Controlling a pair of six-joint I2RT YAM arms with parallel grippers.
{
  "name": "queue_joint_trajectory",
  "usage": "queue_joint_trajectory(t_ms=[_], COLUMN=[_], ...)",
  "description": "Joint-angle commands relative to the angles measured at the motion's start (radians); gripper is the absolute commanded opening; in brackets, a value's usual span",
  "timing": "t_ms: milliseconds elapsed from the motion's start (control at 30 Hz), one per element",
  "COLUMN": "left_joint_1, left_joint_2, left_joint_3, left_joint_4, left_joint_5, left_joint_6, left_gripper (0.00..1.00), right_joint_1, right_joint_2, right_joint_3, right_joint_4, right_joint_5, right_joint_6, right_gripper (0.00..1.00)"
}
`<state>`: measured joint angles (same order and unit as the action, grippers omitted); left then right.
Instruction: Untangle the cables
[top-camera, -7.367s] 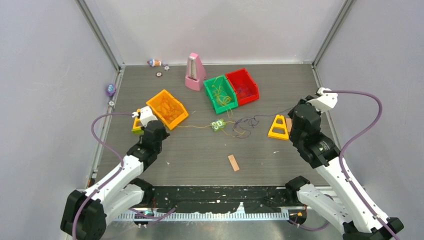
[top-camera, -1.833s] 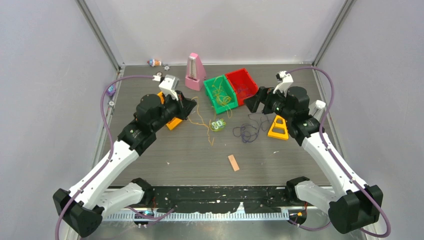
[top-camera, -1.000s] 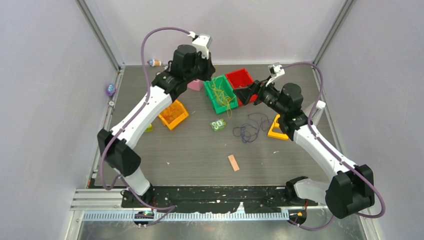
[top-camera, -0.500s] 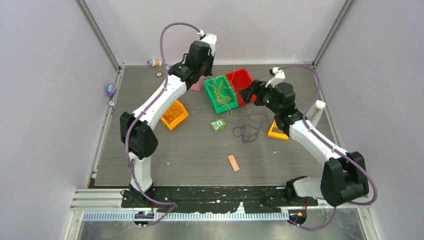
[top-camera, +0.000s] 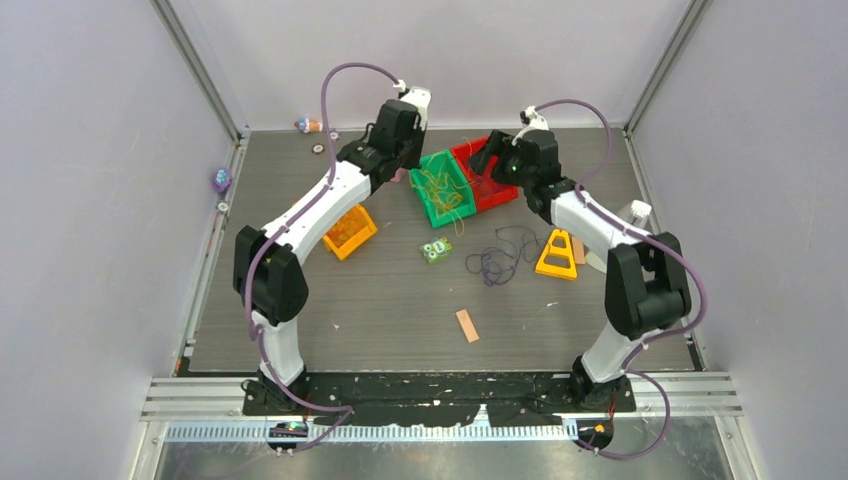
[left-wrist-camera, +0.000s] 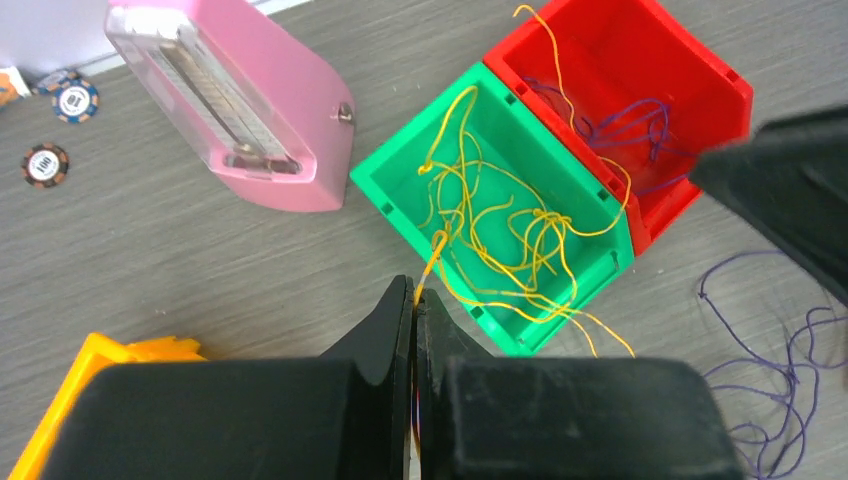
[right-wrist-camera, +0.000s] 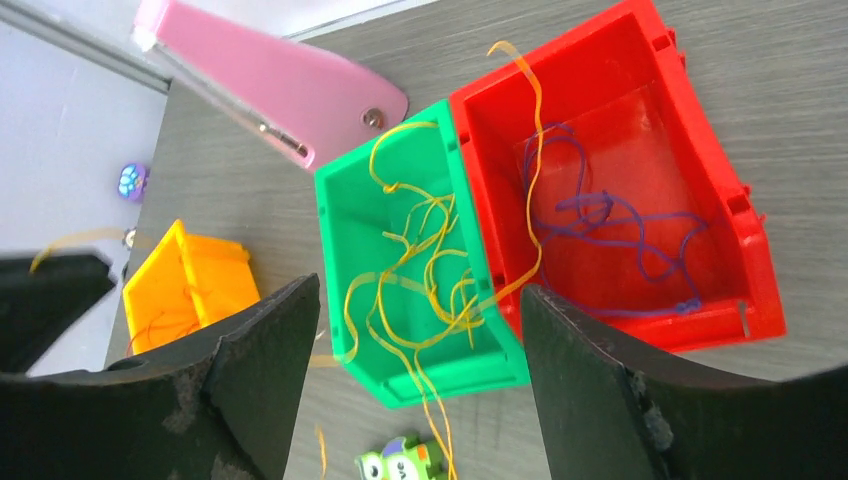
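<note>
I'm swinging the right gripper (right-wrist-camera: 420, 300), wide open and empty, over the red bin (right-wrist-camera: 730, 210) at 12 o'clock; the left gripper (left-wrist-camera: 413, 300) is pinching the yellow cable (left-wrist-camera: 500, 240) above the green bin (left-wrist-camera: 520, 150), so sorting is progressing

I watch two bins (left-wrist-camera: 420, 130) stand side by side, cables (top-camera: 440, 190) in both, metronome (left-wrist-camera: 240, 120) left, third bin (top-camera: 362, 243) nearer left.

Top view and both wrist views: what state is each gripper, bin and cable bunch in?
left gripper: shut on a yellow cable.
right gripper: open, empty, above the bins.
green bin: holds tangled yellow cables, some trailing over its rim.
red bin: holds purple cables; one yellow strand crosses in.
orange bin: holds orange cables.
loose purple cable: tangled on the table.
</note>
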<state>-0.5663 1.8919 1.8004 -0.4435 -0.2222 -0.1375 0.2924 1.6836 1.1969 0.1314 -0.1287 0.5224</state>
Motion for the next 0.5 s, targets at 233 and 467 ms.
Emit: queue_joint_trajectory(t_ms=[233,467], left_joint_1=[0.003,0.003], left_joint_2=[-0.19,-0.188], left_joint_3=[-0.127,-0.115], left_joint_4=[0.098,0.088], left_joint_5=[-0.001,-0.024], left_joint_6=[-0.013,0.005], left_gripper=[0.0,0.0], right_joint_1=[-0.019,-0.019], right_joint_2=[0.319,0.353], right_joint_3=[0.412,0.435], right_joint_4=[-0.161,-0.214], right_joint_5=[0.055,0.045], right_joint_6=[-0.016,-0.035], right_gripper=[0.67,0.63])
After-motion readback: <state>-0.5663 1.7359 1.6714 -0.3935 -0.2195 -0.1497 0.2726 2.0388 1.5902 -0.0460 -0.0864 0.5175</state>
